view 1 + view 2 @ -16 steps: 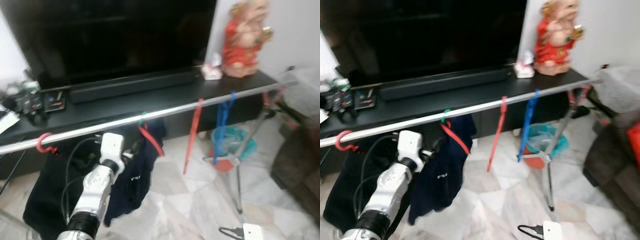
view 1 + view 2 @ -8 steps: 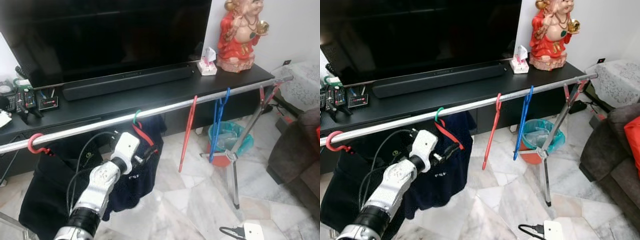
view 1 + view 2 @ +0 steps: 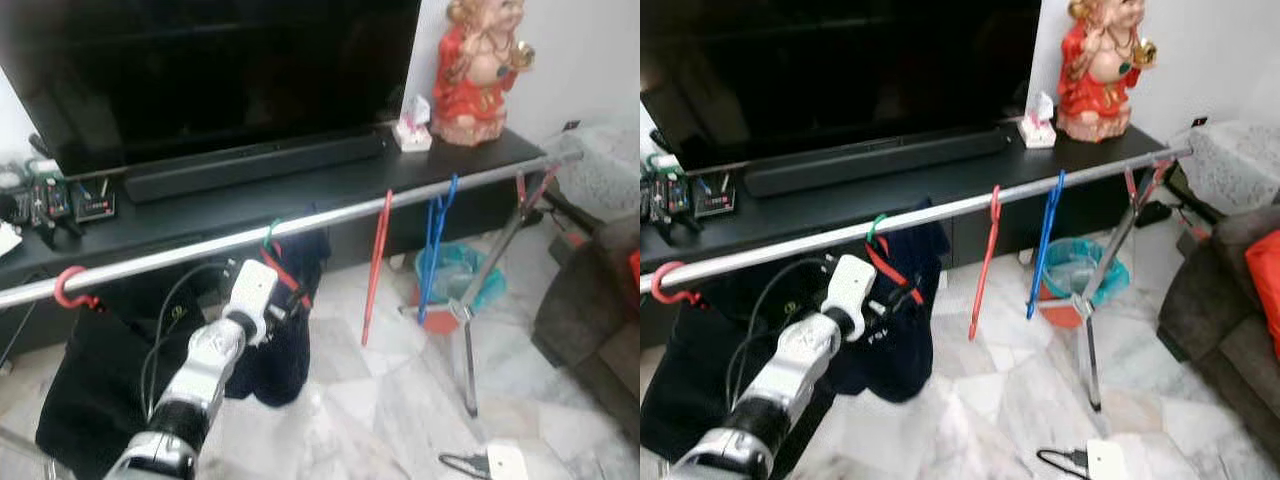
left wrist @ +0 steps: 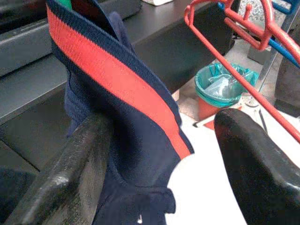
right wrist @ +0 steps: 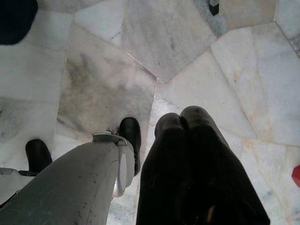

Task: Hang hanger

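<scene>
The left gripper (image 4: 159, 154) is spread wide, one finger touching the navy shirt (image 3: 285, 340). The shirt, on its green hanger (image 3: 271, 233) on the rail (image 3: 200, 250), has bunched up higher than before. The right gripper (image 5: 197, 164) is pressed together, low over the floor (image 5: 103, 84).

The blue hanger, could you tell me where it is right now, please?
The blue hanger hangs on the silver rail toward the robot's right, beside the red hanger, above the teal bin.
</scene>
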Controlling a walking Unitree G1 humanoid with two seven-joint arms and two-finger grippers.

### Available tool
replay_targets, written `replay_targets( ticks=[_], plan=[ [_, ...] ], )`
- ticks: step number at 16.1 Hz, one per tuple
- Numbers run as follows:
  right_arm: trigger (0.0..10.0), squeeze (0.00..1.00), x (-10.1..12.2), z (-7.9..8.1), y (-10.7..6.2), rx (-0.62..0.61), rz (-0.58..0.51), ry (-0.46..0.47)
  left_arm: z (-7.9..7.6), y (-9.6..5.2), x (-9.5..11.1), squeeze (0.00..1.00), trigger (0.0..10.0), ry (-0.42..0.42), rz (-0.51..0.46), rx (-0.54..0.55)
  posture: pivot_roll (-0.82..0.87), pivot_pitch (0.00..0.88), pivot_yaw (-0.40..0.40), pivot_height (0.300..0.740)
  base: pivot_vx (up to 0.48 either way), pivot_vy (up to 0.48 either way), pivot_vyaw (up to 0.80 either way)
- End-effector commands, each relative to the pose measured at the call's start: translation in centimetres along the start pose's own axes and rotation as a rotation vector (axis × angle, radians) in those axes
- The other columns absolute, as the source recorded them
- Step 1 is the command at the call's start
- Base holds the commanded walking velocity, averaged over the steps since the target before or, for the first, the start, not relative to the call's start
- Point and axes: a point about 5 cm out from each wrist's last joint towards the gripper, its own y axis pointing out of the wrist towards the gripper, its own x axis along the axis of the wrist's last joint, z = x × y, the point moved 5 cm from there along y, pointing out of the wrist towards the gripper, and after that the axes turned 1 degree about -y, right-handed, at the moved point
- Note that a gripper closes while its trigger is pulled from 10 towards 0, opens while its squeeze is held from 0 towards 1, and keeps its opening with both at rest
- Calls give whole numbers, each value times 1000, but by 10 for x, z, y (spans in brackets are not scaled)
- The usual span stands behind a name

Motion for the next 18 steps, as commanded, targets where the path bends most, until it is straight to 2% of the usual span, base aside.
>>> replay_targets(
  ticks=[1, 2, 5, 7, 8, 11, 13, 16, 18],
  plan=[
    [10000, 0, -1, -1, 0, -7, 1, 21, 10, 3, 12, 0, 10000, -41, -38, 20, 28, 0, -6, 740, 0, 0, 0],
    [10000, 0, -1, -1, 0, -8, 1, 22, 13, 4, 18, 0, 10000, -64, -59, 22, 27, 0, -8, 740, 0, 0, 0],
    [10000, 0, 0, -1, 0, -9, 2, 22, 21, 1, 35, 0, 10000, -53, -121, -33, 35, 0, -13, 740, 0, 0, 0],
    [10000, 0, 0, -2, 0, -8, 2, 19, 22, -8, 39, 0, 10000, -40, -128, -103, 38, 0, -16, 740, 0, 0, 0],
    [10000, 0, 0, -2, 0, -8, 1, 18, 22, -19, 41, 0, 10000, -30, -120, -180, 40, 0, -19, 740, 0, 0, 0],
    [10000, 0, 0, -3, 0, -10, 2, 13, 22, -33, 40, 0, 10000, 1, -91, -262, 48, 0, -26, 740, 0, 0, 0],
    [10000, 0, 1, -3, 0, -9, 2, 9, 19, -34, 31, 0, 10000, 3, -51, -263, 46, 0, -24, 740, 0, 0, 0],
    [10000, 0, 1, -2, 0, -8, 1, 14, 5, -25, 12, 0, 10000, 37, 38, -243, 39, 0, -17, 740, 0, 0, 0],
    [10000, 0, 1, -1, 0, -8, 1, 19, -8, -16, 11, 0, 10000, -4, 35, -250, 36, 0, -15, 740, 0, 0, 0]
  ],
)
